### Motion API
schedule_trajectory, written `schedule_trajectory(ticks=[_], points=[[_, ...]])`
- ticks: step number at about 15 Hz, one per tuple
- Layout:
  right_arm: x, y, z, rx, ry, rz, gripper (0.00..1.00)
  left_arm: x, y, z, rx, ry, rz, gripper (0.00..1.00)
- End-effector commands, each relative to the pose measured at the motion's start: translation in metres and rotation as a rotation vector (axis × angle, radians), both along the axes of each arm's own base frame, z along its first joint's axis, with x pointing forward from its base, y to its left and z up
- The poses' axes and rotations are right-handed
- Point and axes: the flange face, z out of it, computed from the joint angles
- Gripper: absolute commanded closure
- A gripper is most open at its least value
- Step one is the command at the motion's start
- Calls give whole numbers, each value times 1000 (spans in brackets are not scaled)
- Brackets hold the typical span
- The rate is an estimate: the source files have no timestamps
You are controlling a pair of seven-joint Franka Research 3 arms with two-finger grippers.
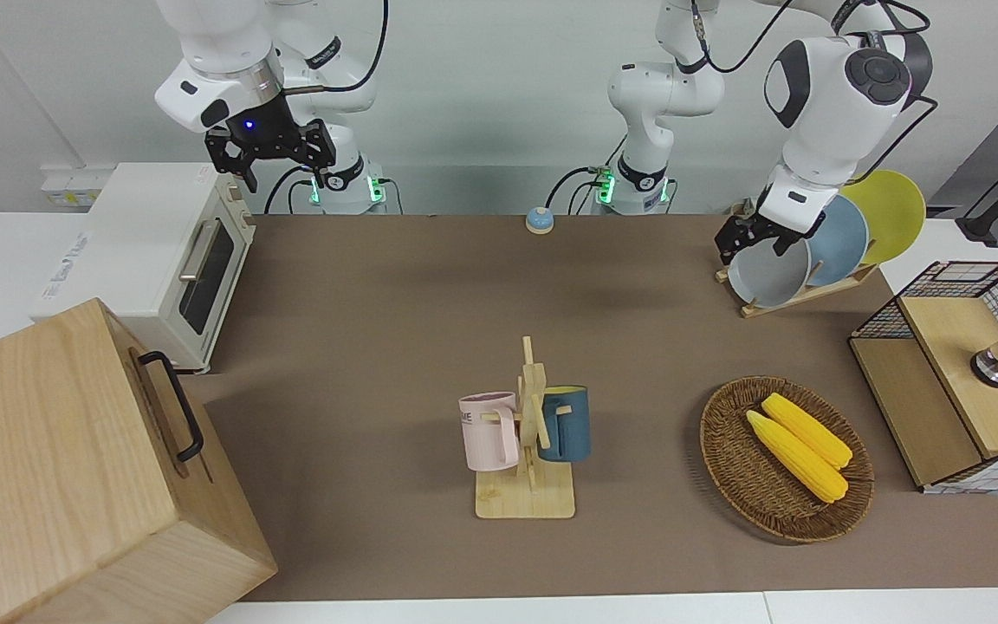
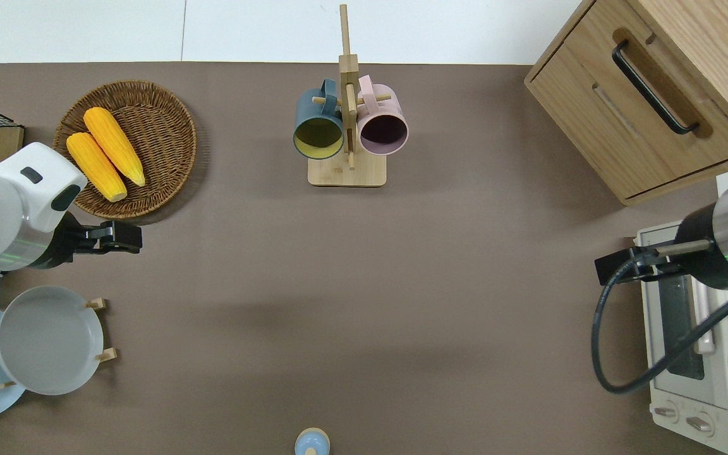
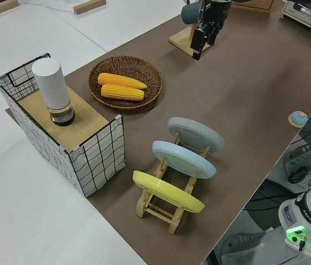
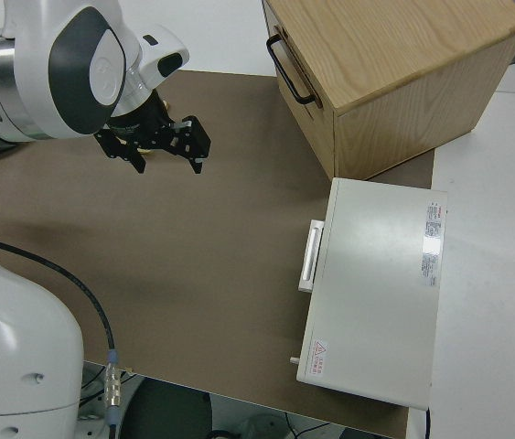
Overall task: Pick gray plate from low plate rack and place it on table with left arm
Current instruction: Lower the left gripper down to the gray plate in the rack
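**Q:** Where does the gray plate (image 1: 767,276) stand?

**A:** Tilted in the low plate rack (image 1: 811,293), at the left arm's end of the table (image 1: 395,347). It fills the slot farthest from the robots. The blue plate (image 1: 841,243) and the yellow plate (image 1: 889,212) follow it, each nearer to the robots.

**Q:** And the left gripper (image 1: 754,251)?

**A:** It is raised with its fingers spread and nothing between them. The overhead view places it over bare table, between the rack and the corn basket (image 1: 724,442), clear of the plate.

**Q:** The other arm?

**A:** The right gripper (image 1: 287,173) is parked, its fingers likewise apart.
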Motion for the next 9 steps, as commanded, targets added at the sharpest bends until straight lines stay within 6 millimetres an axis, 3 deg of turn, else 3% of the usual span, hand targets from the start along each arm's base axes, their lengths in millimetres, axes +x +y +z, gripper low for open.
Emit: schedule_trajectory(ticks=[1,5,9], points=[[-3,-4,4,2,5,-5,11,0,-5,0,8,-15,65,5],[-3,-3,4,2,5,-3,11,-2,7,-6,88,8,45,5],[-3,-3,4,2,5,-3,11,-9,32,-25,159,75,58,5]])
